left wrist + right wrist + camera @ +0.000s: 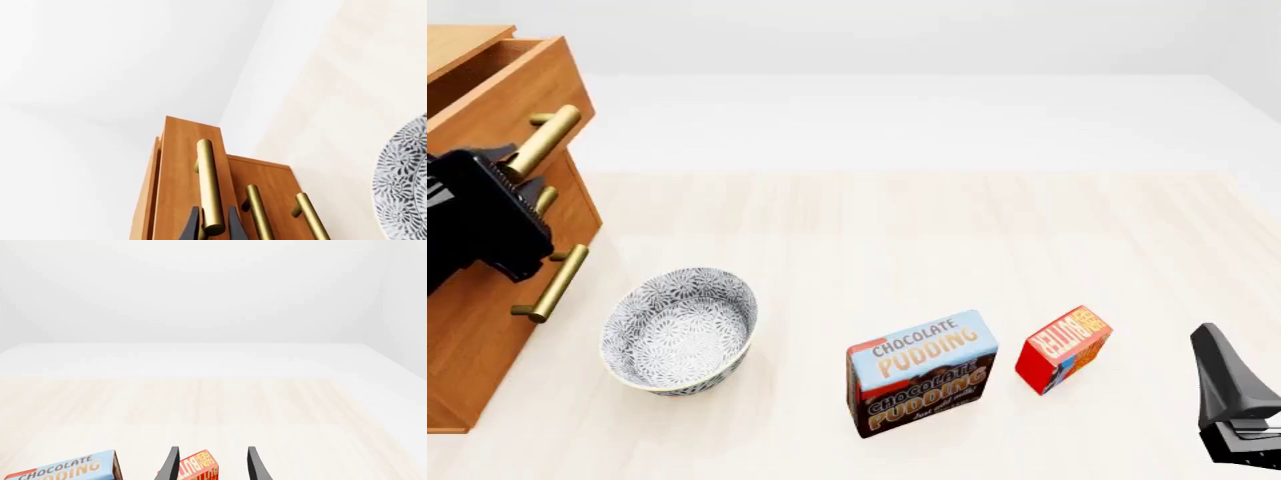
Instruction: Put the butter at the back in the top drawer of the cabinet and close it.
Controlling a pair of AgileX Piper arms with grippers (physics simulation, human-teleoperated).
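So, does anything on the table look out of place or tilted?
Nothing is spilled or damaged. The butter and the pudding box stand upright on edge, slightly turned. The top drawer is pulled out, the left gripper at its handle.

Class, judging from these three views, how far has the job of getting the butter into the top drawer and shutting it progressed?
Done: the top drawer already stands partly out of the cabinet. In hand: the left gripper has its fingers either side of that drawer's handle. Left: the butter sits on the table beside the pudding box; the right gripper is open and empty; loading and closing remain.
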